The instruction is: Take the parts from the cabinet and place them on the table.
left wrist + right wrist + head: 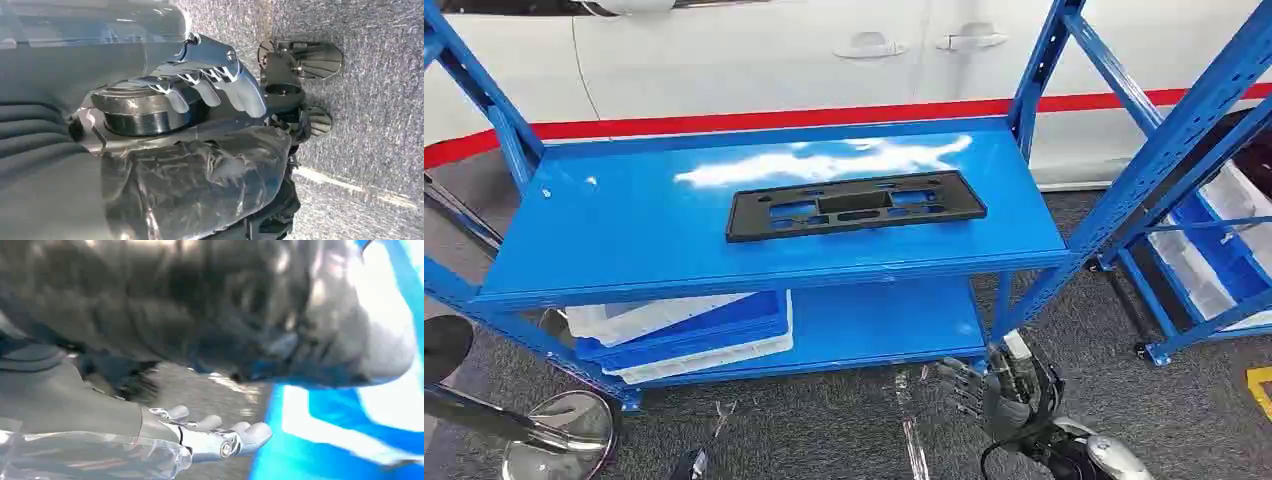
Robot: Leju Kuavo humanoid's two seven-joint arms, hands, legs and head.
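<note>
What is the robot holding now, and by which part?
Nothing. The left hand and right hand are empty, and the black plastic part lies untouched on the blue shelf.

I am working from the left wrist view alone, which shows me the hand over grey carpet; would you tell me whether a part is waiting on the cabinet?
Observer: Yes, in the head view one flat black part lies on the cabinet's top shelf.
Operator: Thank you. Where is the right hand?
Observer: The right hand hangs low by the front right post, below the top shelf. It holds nothing and its fingers are stretched out.
Operator: Is anything on the lower shelf?
Observer: White and blue bins sit on the left side of the lower shelf.
</note>
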